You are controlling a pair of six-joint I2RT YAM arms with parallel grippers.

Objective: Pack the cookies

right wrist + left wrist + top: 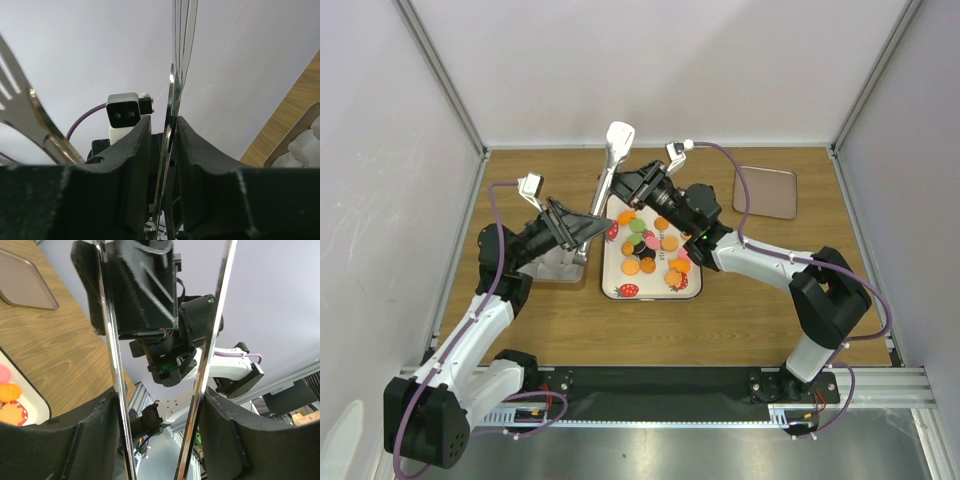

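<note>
The cookies (650, 250), small orange, green, pink and black discs, lie on a white tray (611, 290) with strawberry prints at the table's middle. A few cookies also show at the left edge of the left wrist view (9, 392). Metal tongs (616, 140) stand tilted over the tray's far left corner. My left gripper (583, 232) is closing on the tongs' lower end, with one blade (112, 355) against each finger. My right gripper (628, 186) is shut on a tongs blade (176, 75) higher up, above the tray's far edge.
A metal tray (558, 266) lies left of the white tray, under my left arm. White paper cups (306, 145) sit in a tray in the right wrist view. A flat brown tray (765, 191) lies at the back right. White walls enclose the table.
</note>
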